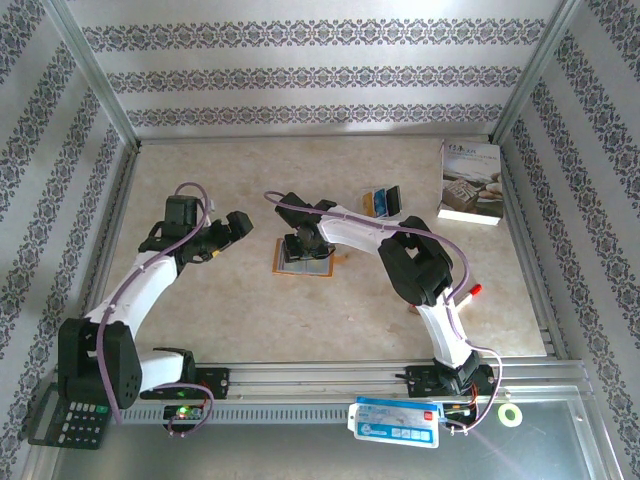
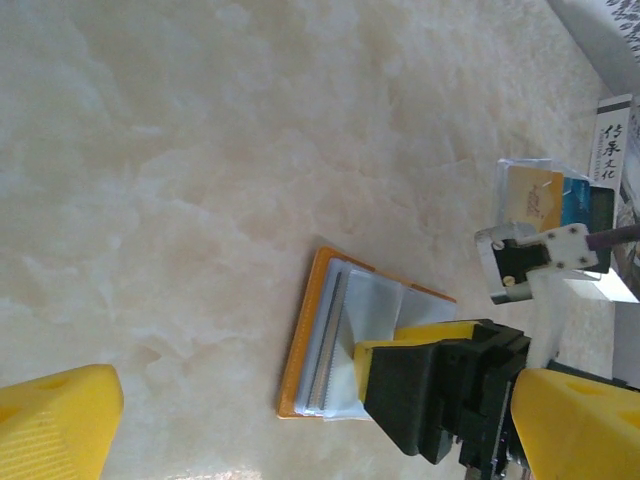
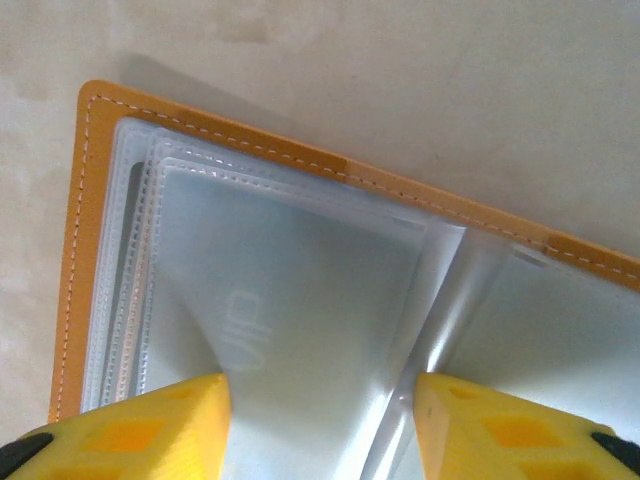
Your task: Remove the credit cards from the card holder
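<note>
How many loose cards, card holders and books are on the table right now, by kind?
Loose cards: 3 (tan, blue, dark)
Card holder: 1
Book: 1
Total: 5

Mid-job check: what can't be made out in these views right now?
- Cards left in the card holder: right wrist view, frosted sleeves blur what lies inside.
- Right gripper: fingertips cut off by the bottom edge, so contact with the sleeve is unclear.
- Holder's middle: top view, covered by the right gripper.
- Print on the loose cards: too small from above; partly hidden by the right arm in the left wrist view.
</note>
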